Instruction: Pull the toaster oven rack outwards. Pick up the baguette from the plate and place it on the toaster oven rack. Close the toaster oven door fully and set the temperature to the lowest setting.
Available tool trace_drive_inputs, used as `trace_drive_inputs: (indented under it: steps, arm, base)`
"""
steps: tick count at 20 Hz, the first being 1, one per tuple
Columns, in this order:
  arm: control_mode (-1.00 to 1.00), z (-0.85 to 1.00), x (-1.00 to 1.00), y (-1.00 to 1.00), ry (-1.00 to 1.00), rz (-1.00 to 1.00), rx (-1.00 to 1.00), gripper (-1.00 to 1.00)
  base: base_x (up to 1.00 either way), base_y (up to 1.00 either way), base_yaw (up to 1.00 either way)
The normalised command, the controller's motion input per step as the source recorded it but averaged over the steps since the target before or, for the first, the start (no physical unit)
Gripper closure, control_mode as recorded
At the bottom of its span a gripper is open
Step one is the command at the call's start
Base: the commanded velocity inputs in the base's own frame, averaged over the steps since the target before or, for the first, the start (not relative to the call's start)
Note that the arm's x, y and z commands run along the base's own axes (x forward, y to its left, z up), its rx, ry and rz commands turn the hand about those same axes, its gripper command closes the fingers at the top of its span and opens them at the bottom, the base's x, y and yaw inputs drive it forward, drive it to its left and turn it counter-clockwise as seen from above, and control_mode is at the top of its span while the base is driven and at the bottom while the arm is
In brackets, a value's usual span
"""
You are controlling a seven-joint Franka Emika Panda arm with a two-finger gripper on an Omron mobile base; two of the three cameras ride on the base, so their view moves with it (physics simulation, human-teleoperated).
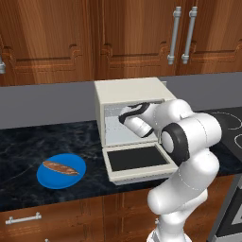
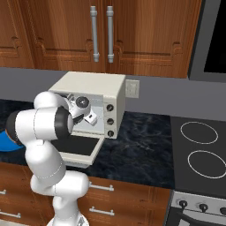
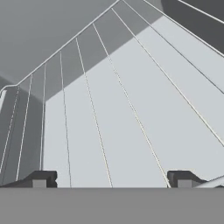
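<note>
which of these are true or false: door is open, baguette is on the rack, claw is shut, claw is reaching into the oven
1. The toaster oven door is dropped open. True.
2. The baguette lies on the rack. False: it lies on the blue plate, left of the toaster oven.
3. The claw is shut. False: its tips stand wide apart, empty.
4. The claw reaches into the oven, over the toaster oven rack. True.
</note>
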Motion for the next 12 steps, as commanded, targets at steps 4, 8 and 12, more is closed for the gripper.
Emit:
trace_drive_inputs:
  steps: [4,8,12]
  arm:
    - [-1.0,0.0,0.0,0.0,0.0,0.0,0.0,1.0]
    - [-1.0,0.0,0.0,0.01,0.0,0.0,0.0,1.0]
    - [-1.0,0.0,-0.05,0.0,0.03,0.0,0.0,1.0]
  base:
    - [0.0,0.0,0.0]
    - [0.0,0.0,0.0]
    - [0.0,0.0,0.0]
